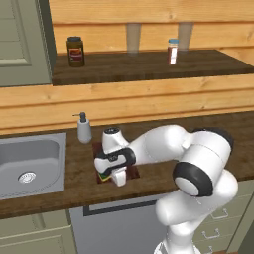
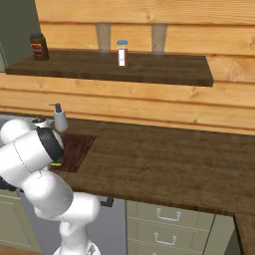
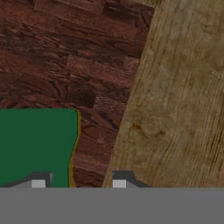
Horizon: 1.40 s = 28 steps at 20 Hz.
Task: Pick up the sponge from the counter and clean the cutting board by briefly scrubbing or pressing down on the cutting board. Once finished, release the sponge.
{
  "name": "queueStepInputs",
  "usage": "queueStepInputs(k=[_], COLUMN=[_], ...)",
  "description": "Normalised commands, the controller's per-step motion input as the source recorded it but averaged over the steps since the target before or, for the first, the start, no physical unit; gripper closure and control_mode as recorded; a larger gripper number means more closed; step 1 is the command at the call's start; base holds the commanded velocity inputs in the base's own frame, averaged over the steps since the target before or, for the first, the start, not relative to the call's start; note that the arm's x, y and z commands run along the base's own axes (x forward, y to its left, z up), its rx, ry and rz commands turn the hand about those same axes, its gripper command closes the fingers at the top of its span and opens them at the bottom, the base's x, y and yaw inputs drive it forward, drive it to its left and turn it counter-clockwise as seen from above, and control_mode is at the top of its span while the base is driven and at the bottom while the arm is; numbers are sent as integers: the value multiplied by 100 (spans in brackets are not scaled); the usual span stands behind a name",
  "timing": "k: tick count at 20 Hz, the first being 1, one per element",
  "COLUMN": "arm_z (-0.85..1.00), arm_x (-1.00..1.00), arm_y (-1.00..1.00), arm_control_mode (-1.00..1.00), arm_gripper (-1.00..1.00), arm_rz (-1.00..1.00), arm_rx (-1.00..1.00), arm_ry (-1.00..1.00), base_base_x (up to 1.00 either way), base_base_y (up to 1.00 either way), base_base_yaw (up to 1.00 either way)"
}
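My fingers (image 3: pixel 78 183) spread, one over the one sponge (image 3: pixel 37 144) | one board (image 3: pixel 65 65), edge beside bare surface (image 3: pixel 183 109).

Even, soft light covers the rendered kitchen, bright on the pale wood wall and without glare. No shadow shows under the shelf (image 1: pixel 149 67), and the arm casts no visible shadow on the counter (image 2: pixel 164 164). The hand view is coarse and blurry up close.
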Motion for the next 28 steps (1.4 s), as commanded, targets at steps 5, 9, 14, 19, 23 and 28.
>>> queueStepInputs(k=[5, 9, 14, 19, 23, 28], arm_z=[-68, -67, -65, -37, 28, 85], arm_x=[-100, -100, -100, -100, -91, -66], arm_y=[-31, -36, -32, -31, -39, -28], arm_control_mode=[-100, -100, -100, -100, -100, -100], arm_gripper=[100, 100, 100, 100, 100, 100], arm_rz=[0, 0, 0, 0, -2, -8], arm_rx=[0, 0, 0, 0, 0, 0], arm_ry=[8, 7, 7, 3, 0, 0], base_base_x=[0, 0, 0, 0, 0, 0], base_base_y=[0, 0, 0, 0, 0, 0], base_base_yaw=[0, 0, 0, 0, 0, 0])
